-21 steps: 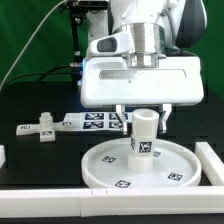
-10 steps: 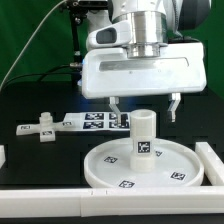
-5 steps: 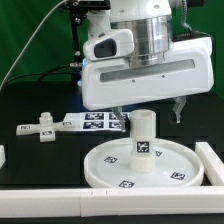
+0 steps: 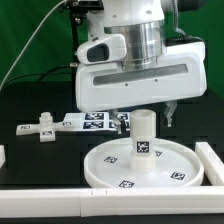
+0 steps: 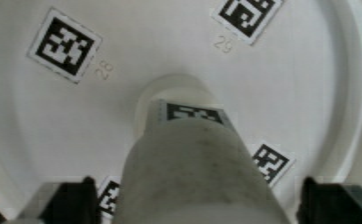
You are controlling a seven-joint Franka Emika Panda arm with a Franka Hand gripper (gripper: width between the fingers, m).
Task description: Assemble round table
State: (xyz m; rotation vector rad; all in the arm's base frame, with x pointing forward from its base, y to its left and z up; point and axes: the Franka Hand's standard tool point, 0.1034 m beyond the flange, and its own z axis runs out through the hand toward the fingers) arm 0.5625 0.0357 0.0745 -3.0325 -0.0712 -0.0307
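The round table's white disc [image 4: 110, 165] lies flat on the black table, with small square tags on its face. The thick white tagged post [image 4: 145, 135] stands upright on the disc's centre hub. My gripper [image 4: 143, 113] hovers straight over the post's top, open, with one finger on each side and not touching it. In the wrist view the post [image 5: 196, 160] rises toward the camera from the disc [image 5: 89, 130]. The black pads [image 5: 75, 203] stand apart from the post on both sides of the gripper [image 5: 199, 205].
The marker board [image 4: 92, 121] lies behind the disc. A small white tagged part [image 4: 40, 130] lies at the exterior view's left. Long white border bars run along the front [image 4: 50, 205] and the right [image 4: 212, 160].
The gripper has let go of the post, opened its fingers wide and risen a little. The hand has then turned about its axis above the post. The post and disc have moved slightly.
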